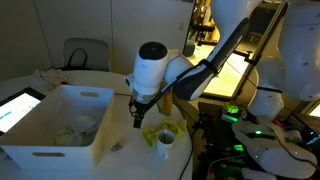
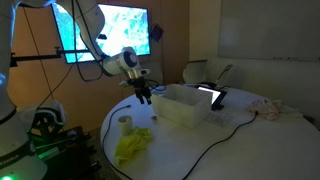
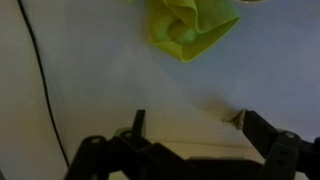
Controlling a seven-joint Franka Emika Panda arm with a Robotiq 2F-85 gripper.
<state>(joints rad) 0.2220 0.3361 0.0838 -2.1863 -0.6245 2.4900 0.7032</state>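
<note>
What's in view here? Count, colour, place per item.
crumpled yellow cloth: one, yellow, on the table ahead of the hand
small white cup: one, white, beside the cloth
open white plastic bin: one, white, mid-table
thin black cable: one, black, across the tabletop
flat tablet: one, lit screen, beside the bin
round white table: one, white, under everything
hand: one, black, open, above the table near the bin

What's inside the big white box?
The box holds a few pale things, too blurry to name. Its near wall hides part of the bottom inside.
</note>
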